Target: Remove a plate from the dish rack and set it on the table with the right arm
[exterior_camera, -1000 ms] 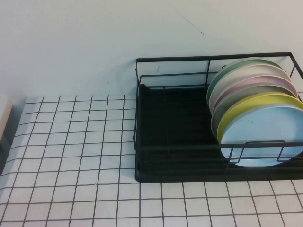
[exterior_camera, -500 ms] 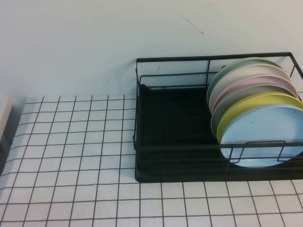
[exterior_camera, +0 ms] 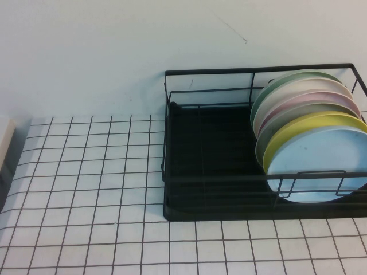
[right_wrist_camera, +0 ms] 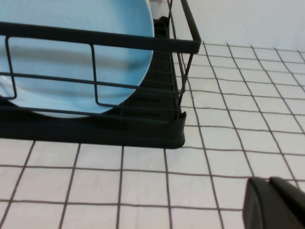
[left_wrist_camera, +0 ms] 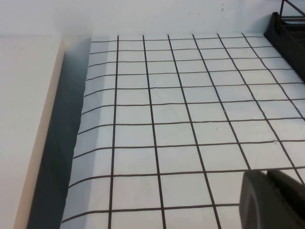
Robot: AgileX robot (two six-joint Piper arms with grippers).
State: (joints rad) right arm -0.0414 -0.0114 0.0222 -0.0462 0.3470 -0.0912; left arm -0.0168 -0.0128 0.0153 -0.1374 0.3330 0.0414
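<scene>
The light blue plate [exterior_camera: 321, 166] stands upright at the front of the row in the black wire dish rack [exterior_camera: 229, 71], at the rack's right end. It also shows in the right wrist view [right_wrist_camera: 71, 52], behind the rack's front wires [right_wrist_camera: 119, 131]. The table [exterior_camera: 86, 172] is white with a black grid. Neither gripper shows in the high view. My right gripper [right_wrist_camera: 269, 181] is shut and empty, low over the table just in front of the rack's corner. My left gripper [left_wrist_camera: 268, 174] is shut and empty over the table's left part [left_wrist_camera: 190, 95].
Behind the blue plate stand a yellow plate [exterior_camera: 309, 123], a pink plate [exterior_camera: 321, 100] and others. The rack's left part holds nothing. A cream-coloured block [exterior_camera: 4, 143] sits at the table's left edge, also in the left wrist view [left_wrist_camera: 24, 119]. A wall stands behind.
</scene>
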